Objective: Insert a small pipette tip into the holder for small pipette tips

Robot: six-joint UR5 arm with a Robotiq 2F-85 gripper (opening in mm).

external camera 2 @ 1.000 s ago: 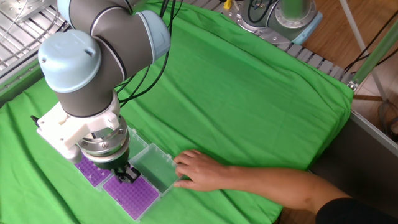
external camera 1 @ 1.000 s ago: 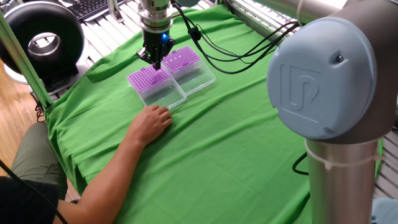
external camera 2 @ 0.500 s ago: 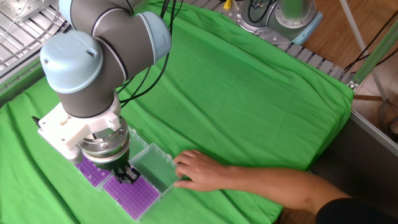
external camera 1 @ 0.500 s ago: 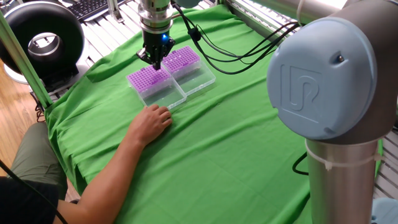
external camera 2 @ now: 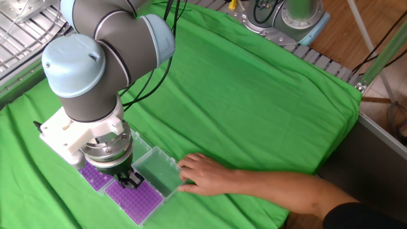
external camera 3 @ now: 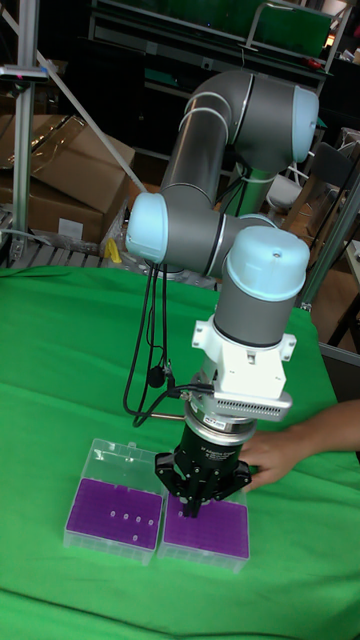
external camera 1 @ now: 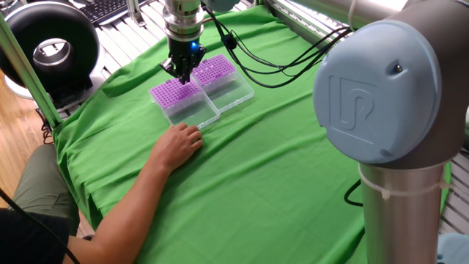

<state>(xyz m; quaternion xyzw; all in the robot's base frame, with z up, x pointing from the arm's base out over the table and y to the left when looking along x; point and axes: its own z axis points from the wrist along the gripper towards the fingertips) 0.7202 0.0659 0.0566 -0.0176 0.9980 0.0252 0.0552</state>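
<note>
The gripper [external camera 3: 192, 508] points straight down over the purple rack [external camera 3: 205, 526] on the right in the tall view, its fingertips just above or touching the rack's far-left part. The fingers [external camera 3: 186, 489] stand close together, but whether they pinch a tip cannot be told: nothing thin shows clearly between them in any view. In one fixed view the gripper [external camera 1: 183, 73] sits at the seam between the two racks, over the far edge of the left rack [external camera 1: 175, 92]; a blue light glows on the wrist above it. In the other fixed view the gripper [external camera 2: 131, 181] hangs over the near rack [external camera 2: 135, 200], with the arm's big grey joint hiding much of the box behind.

The two boxes lie side by side, touching, on the green cloth [external camera 1: 278, 169]. Each has a purple grid half and a clear open lid [external camera 1: 192, 111] hinged beside it. The second rack [external camera 3: 115, 508] in the tall view shows a few pale specks in its holes; these may be tips, too small to be sure.

A person's hand [external camera 1: 178, 144] rests flat on the cloth, fingers touching the clear lid's corner. In the other fixed view the same hand [external camera 2: 203, 174] presses against the lid's edge, forearm running off to the right.
</note>
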